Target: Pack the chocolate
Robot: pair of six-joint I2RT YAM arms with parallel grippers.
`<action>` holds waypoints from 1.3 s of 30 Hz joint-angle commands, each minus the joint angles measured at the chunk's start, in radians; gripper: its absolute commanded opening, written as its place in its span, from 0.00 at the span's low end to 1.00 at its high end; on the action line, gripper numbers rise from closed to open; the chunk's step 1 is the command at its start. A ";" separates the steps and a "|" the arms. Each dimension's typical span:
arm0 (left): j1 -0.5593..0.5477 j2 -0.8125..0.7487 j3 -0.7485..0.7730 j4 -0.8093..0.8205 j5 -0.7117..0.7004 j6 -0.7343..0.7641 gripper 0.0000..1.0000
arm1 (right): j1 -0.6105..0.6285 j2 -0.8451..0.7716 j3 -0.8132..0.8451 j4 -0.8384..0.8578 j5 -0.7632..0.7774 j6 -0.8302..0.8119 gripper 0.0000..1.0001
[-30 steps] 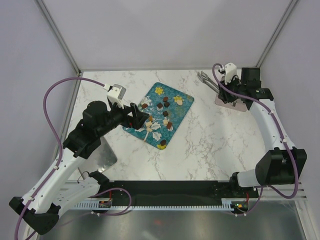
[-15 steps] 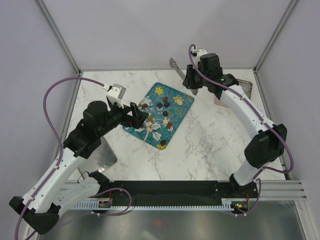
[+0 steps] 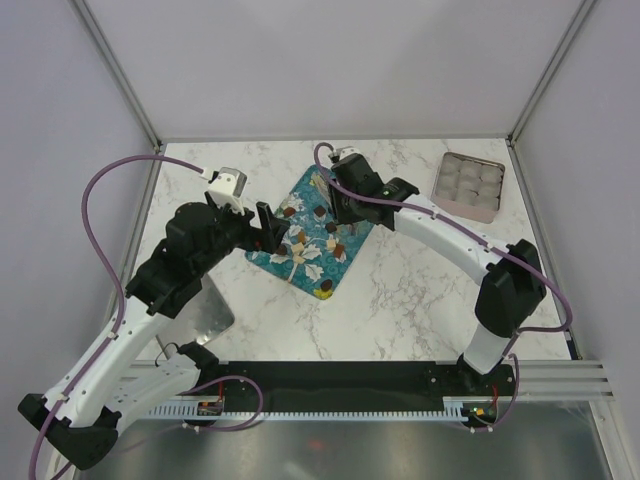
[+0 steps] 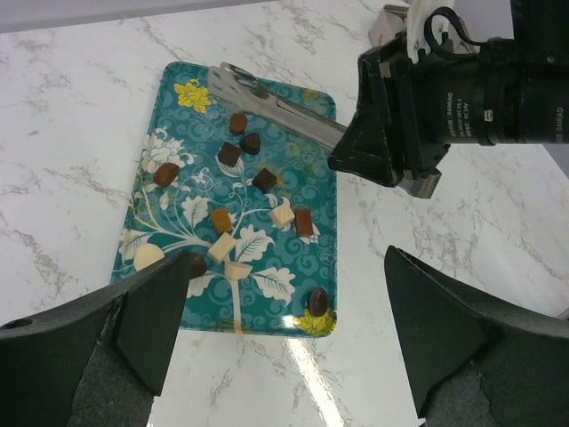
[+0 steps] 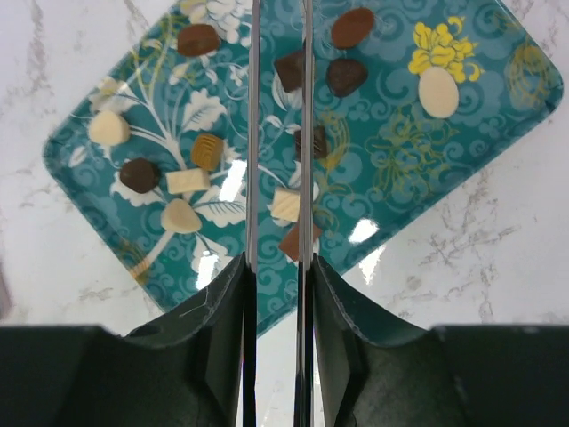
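Note:
Several small chocolates, dark brown (image 4: 229, 154), tan and cream, lie scattered on the teal flowered tray (image 3: 310, 270); they also show in the right wrist view (image 5: 140, 174). My right gripper (image 5: 278, 260) is shut on metal tongs (image 5: 252, 133), whose two blades reach out over the tray's middle, slightly apart, with nothing between them. From the left wrist view the tongs (image 4: 276, 107) slant over the tray's far end. My left gripper (image 4: 289, 256) is open and empty, hovering over the tray's near edge, one dark chocolate (image 4: 317, 301) between its fingers' line. In the top view it (image 3: 270, 235) is at the tray's left side.
A metal tin (image 3: 468, 183) with round compartments stands at the back right of the marble table. A shiny metal sheet (image 3: 205, 310) lies under my left arm at the left. The right arm (image 3: 430, 225) stretches across the table's middle right.
My right arm has swung left from the tin at the back right to above the tray, carrying the tongs. The tin is now uncovered. My left arm has barely moved.

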 commanded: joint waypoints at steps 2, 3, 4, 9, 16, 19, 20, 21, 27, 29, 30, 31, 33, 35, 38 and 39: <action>0.002 -0.015 0.001 0.005 -0.094 0.057 0.97 | -0.004 -0.025 -0.005 -0.055 0.137 -0.055 0.42; 0.002 -0.013 0.001 0.006 -0.102 0.059 0.97 | -0.005 -0.040 -0.015 -0.068 0.166 -0.078 0.43; 0.002 -0.010 0.001 0.003 -0.116 0.062 0.97 | -0.005 -0.049 -0.020 -0.081 0.169 -0.090 0.46; 0.002 0.004 0.002 0.002 -0.137 0.072 0.97 | -0.005 -0.104 -0.066 -0.147 0.145 -0.138 0.56; 0.002 0.022 0.004 0.000 -0.148 0.079 0.97 | -0.051 -0.095 -0.098 -0.147 0.133 -0.190 0.59; 0.002 0.035 0.006 -0.001 -0.145 0.080 0.97 | -0.077 -0.065 -0.095 -0.138 0.114 -0.192 0.58; 0.002 0.036 0.007 -0.003 -0.145 0.080 0.97 | -0.079 -0.060 -0.098 -0.132 0.111 -0.192 0.58; 0.002 0.036 0.007 -0.001 -0.143 0.080 0.97 | -0.085 -0.051 -0.101 -0.127 0.105 -0.190 0.58; 0.002 0.041 0.007 -0.003 -0.134 0.080 0.97 | -0.105 -0.020 -0.114 -0.087 0.088 -0.198 0.56; 0.002 0.041 0.009 -0.004 -0.131 0.080 0.97 | -0.114 -0.019 -0.130 -0.075 0.068 -0.199 0.55; 0.002 0.039 0.009 -0.004 -0.130 0.082 0.97 | -0.120 -0.017 -0.138 -0.066 0.062 -0.204 0.55; 0.002 0.038 0.009 -0.004 -0.128 0.079 0.97 | -0.120 -0.017 -0.147 -0.055 0.050 -0.204 0.55; 0.002 0.036 0.009 -0.004 -0.125 0.079 0.97 | -0.122 -0.013 -0.160 -0.052 0.044 -0.204 0.54; 0.002 0.038 0.009 -0.004 -0.125 0.079 0.97 | -0.123 -0.005 -0.169 -0.047 0.050 -0.201 0.54; 0.002 0.036 0.009 -0.004 -0.119 0.079 0.97 | -0.125 0.006 -0.184 -0.032 0.034 -0.196 0.53; 0.002 0.038 0.010 -0.004 -0.120 0.079 0.97 | -0.125 0.009 -0.186 -0.030 0.033 -0.195 0.53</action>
